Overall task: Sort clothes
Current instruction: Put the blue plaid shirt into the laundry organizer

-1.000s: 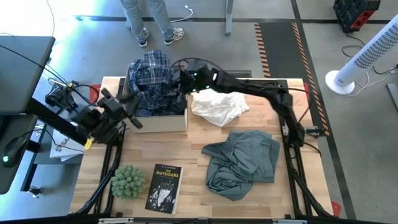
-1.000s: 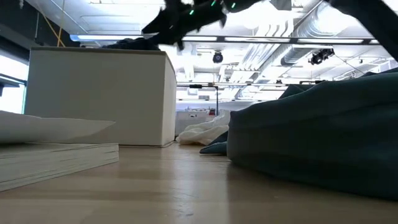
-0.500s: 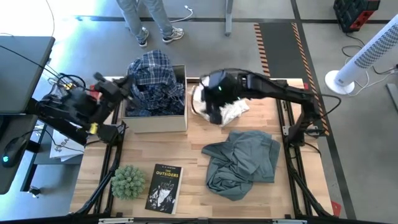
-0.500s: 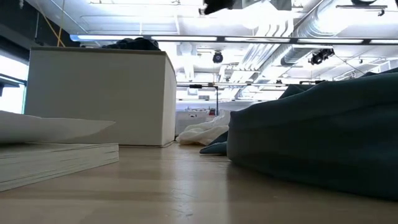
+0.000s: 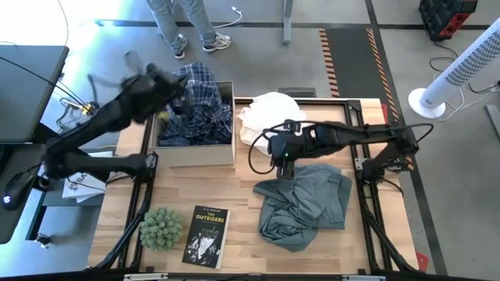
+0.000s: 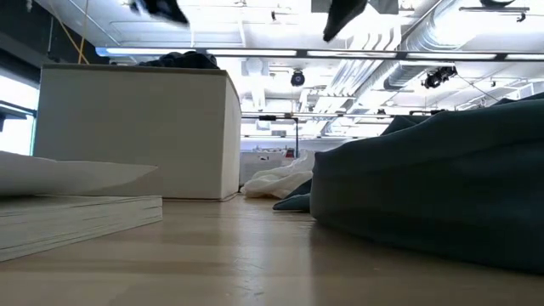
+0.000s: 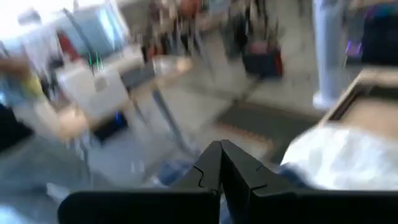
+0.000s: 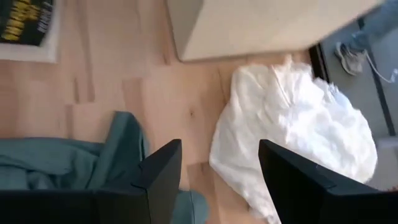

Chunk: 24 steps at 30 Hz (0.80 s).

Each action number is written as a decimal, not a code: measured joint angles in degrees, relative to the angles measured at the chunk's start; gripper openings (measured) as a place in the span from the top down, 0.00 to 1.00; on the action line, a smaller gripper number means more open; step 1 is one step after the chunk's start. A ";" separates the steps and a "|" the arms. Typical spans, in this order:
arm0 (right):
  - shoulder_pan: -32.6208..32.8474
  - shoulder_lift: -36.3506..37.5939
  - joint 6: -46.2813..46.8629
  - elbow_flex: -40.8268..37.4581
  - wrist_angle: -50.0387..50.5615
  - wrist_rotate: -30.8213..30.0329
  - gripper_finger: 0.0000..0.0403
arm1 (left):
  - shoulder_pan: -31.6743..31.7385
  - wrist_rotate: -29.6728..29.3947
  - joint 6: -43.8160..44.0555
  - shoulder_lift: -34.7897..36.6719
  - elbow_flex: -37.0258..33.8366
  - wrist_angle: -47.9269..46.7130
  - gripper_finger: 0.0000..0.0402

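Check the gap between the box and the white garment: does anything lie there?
Nothing: in the high view only bare table separates the box from the white garment; the right wrist view agrees.

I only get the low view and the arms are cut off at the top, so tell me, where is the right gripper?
Observer: The right gripper hovers open between the white garment and the grey-green shirt.
Operator: Holding anything?
Observer: No, nothing is between its fingers.
Operator: And the left one?
Observer: The left gripper is shut, raised near the box's far left corner.
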<state>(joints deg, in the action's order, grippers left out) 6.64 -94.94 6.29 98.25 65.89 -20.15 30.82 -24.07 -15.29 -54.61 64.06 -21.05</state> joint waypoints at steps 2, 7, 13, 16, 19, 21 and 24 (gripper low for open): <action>0.70 0.12 1.66 -2.20 -0.78 -1.17 0.48 | 6.89 6.90 1.47 -4.46 0.86 -2.23 1.00; 1.93 0.07 4.24 -6.68 -4.65 -1.54 0.48 | 15.39 18.79 4.07 -14.11 1.41 -11.17 1.00; 3.59 0.07 5.54 -9.75 -6.92 -1.56 0.48 | 10.45 24.56 4.57 -17.63 -0.84 -27.13 1.00; 4.30 0.06 7.60 -10.32 -9.10 -1.98 0.48 | 6.10 24.76 4.75 -17.62 -6.35 -25.95 1.00; 5.43 0.05 7.33 -10.40 -11.97 -3.30 0.48 | 4.68 23.92 5.28 -18.22 -13.16 -19.54 1.00; 6.21 0.05 5.62 -10.42 -13.67 -3.59 0.48 | 5.41 23.84 5.59 -19.26 -16.99 -14.60 1.00; 7.08 0.05 3.72 -10.42 -16.02 -3.57 0.48 | 7.66 28.38 4.26 -21.34 -20.72 -7.83 1.00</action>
<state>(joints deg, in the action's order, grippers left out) 13.71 -94.89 10.01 87.83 49.87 -23.73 38.48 4.31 -11.04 -75.95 43.33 -28.88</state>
